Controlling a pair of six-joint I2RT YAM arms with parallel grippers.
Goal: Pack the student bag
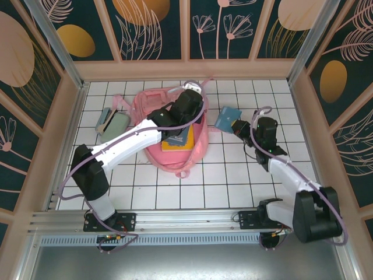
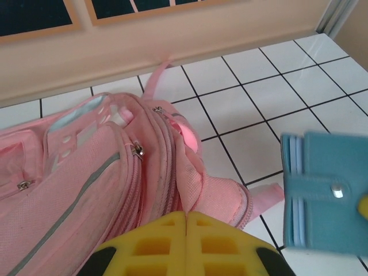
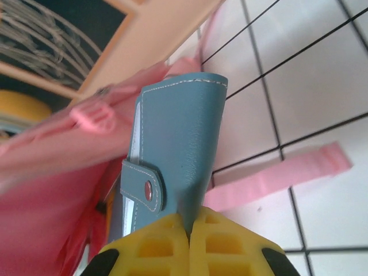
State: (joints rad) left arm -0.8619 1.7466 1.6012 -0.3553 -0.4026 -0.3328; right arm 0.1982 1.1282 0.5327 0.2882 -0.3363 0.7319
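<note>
The student bag [image 1: 152,108], a large pink backpack, lies in the middle of the tiled table with its main compartment gaping; an orange book and a grey-blue item [image 1: 178,140] lie inside. My left gripper [image 1: 197,96] reaches over the bag and is shut on a fold of pink fabric at the opening's edge [image 2: 192,172], fingertips together [image 2: 186,214]. My right gripper [image 1: 240,125] is shut [image 3: 188,217] on a teal snap-closure notebook [image 1: 227,118] [image 3: 178,144], held upright just right of the bag [image 3: 46,172]. The same notebook [image 2: 325,201] sits at the right of the left wrist view.
A mint-green pencil case [image 1: 114,123] lies left of the bag beside a small teal item [image 1: 104,118]. A pink strap [image 3: 276,178] trails on the tiles under the notebook. Wooden walls [image 1: 186,69] enclose the table closely at the back and sides.
</note>
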